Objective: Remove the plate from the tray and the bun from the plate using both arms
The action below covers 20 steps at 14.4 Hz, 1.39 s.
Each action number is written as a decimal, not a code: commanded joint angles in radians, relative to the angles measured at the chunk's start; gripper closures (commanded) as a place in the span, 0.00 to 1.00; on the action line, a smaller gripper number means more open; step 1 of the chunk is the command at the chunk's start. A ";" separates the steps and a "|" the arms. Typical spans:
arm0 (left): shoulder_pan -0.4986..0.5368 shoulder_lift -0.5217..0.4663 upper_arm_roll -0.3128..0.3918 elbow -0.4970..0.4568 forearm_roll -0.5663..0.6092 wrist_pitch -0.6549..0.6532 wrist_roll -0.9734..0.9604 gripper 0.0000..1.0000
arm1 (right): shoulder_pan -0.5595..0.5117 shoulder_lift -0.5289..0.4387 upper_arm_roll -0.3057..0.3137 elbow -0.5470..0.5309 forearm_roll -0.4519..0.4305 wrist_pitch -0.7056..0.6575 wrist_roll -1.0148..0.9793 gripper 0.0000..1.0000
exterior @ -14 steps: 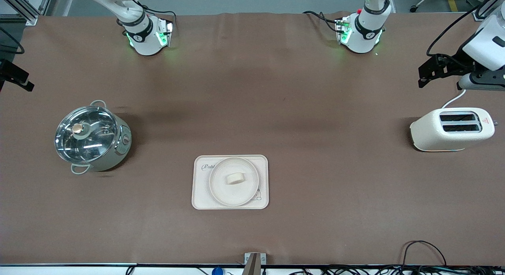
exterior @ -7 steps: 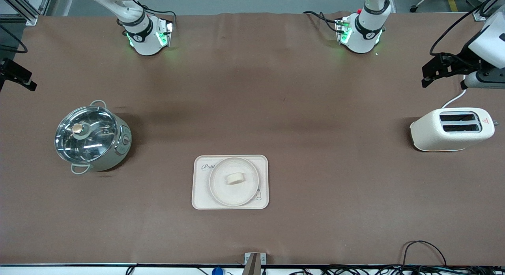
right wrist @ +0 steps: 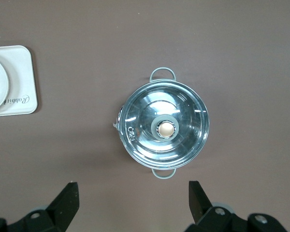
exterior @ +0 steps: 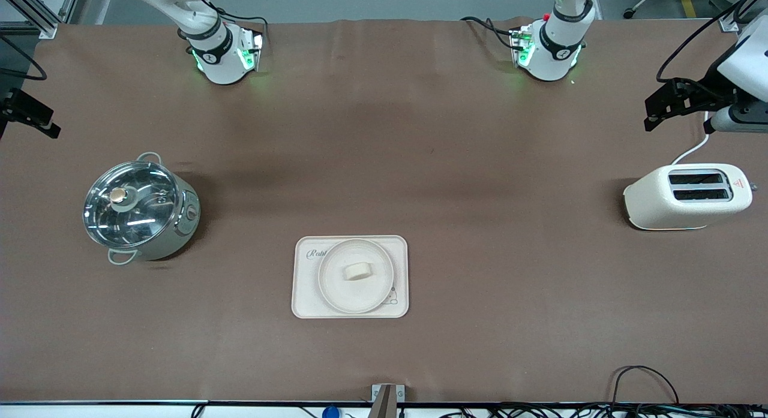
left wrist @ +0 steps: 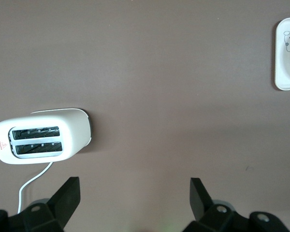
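While bun (exterior: 356,270) unmoved on plate (exterior: 336,286), left gripper (exterior: 659,114) slightly higher.

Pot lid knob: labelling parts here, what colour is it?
The knob is gold-tan, on a clear glass lid; the right wrist view shows it best.

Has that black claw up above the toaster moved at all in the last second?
Yes. The left gripper has shifted only slightly to the right in the front view, still above the toaster, fingers open.
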 commanded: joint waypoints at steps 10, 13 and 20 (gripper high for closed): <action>0.004 0.016 0.000 0.021 0.000 -0.020 0.021 0.00 | 0.031 -0.009 0.003 0.005 0.006 0.003 -0.002 0.00; 0.004 0.013 0.003 0.023 0.001 -0.020 0.021 0.00 | 0.031 -0.008 0.003 0.004 0.006 0.007 -0.001 0.00; 0.003 0.010 0.003 0.021 -0.008 -0.020 0.023 0.00 | 0.028 -0.008 0.001 0.002 0.013 0.000 -0.004 0.00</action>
